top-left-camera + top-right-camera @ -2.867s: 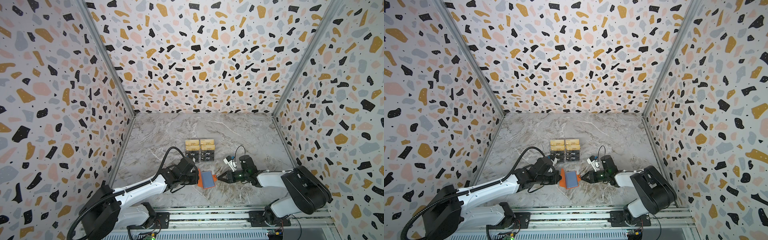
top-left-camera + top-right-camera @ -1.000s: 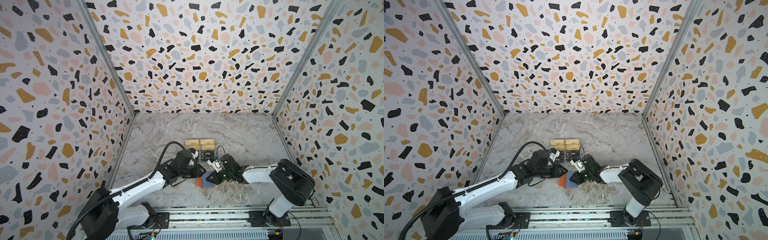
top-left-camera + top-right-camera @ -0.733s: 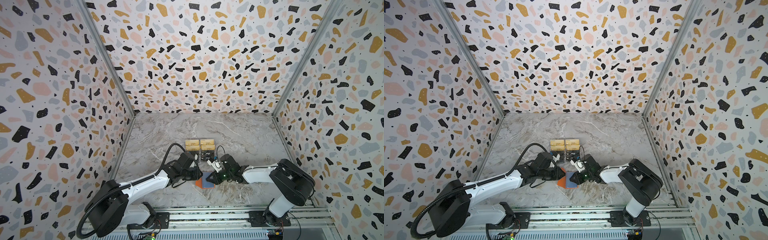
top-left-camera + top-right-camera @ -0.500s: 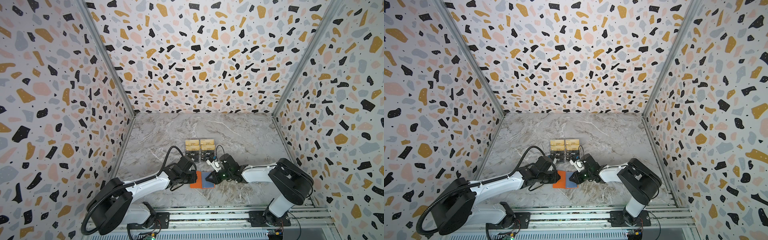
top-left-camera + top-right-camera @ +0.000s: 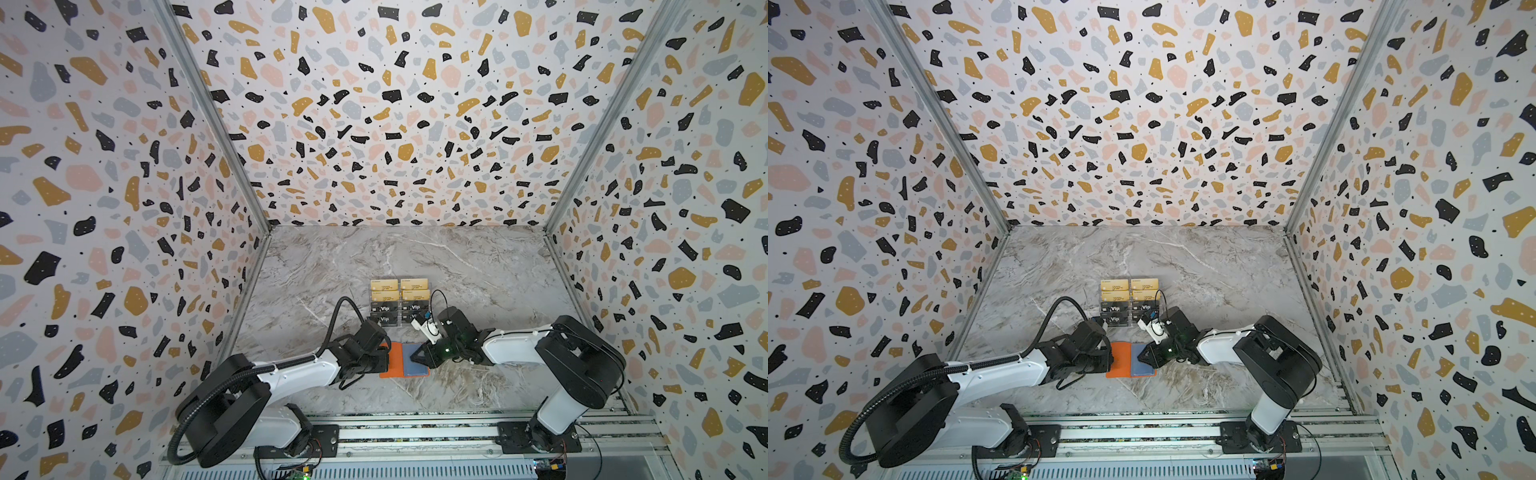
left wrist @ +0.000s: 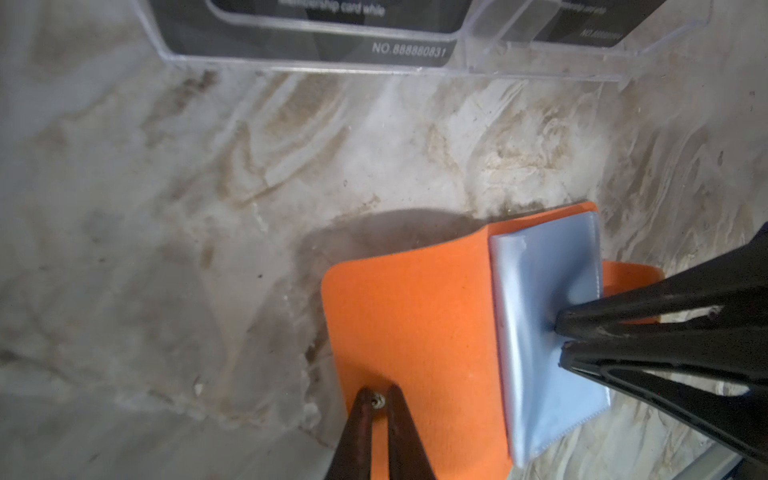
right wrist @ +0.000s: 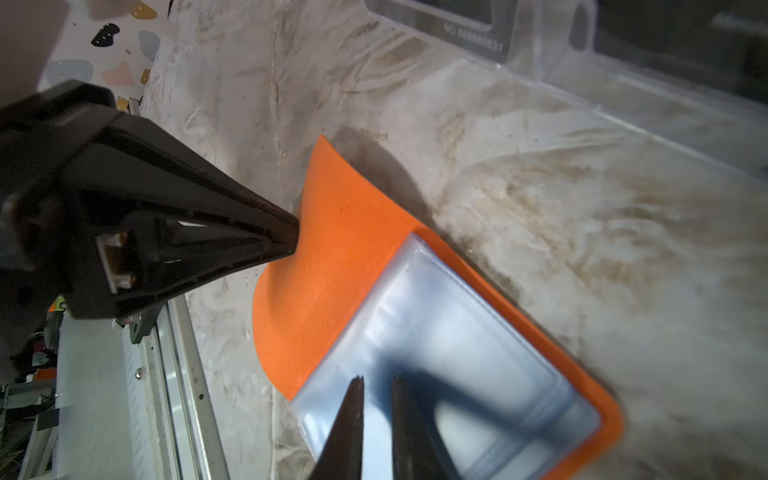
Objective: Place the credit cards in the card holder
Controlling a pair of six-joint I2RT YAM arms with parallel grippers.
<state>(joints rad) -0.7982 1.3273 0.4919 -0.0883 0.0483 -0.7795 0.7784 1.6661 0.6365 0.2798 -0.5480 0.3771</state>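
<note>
While terrazzo-patterned walls (image 5: 374, 104) are closing in three sides, the grey marble-look table (image 5: 457, 266) is carrying everything seen in both top views. The left arm (image 5: 291, 374) and the right arm (image 5: 519, 349) are reaching in low from the front rail and are pointing toward each other over the card holder (image 5: 394, 359).

A clear tiered stand (image 6: 540, 62) is sitting near the middle of the table. The credit cards (image 5: 384, 284) are standing in it, gold-tan ones in the back rows and black ones with white "Vip" lettering in the front rows.

The card holder is lying open on the table just in front of that stand, apart from it, between the two arms. Its orange cover is facing up on the left, and its bluish clear sleeves (image 5: 415, 371) are lying on the right half.

The left jaws are pinching the outer edge of the orange cover. In the right wrist view that edge is curling up off the table where they are gripping it. In the left wrist view the left fingertips (image 6: 360, 424) are sitting either side of the small metal snap button (image 6: 377, 401).

The right jaws are standing almost closed, with only a narrow slit between them. The right fingertips (image 6: 582, 322) are pressing down on the sleeves and denting them; whether a sleeve leaf is caught between them is not showing.
</note>
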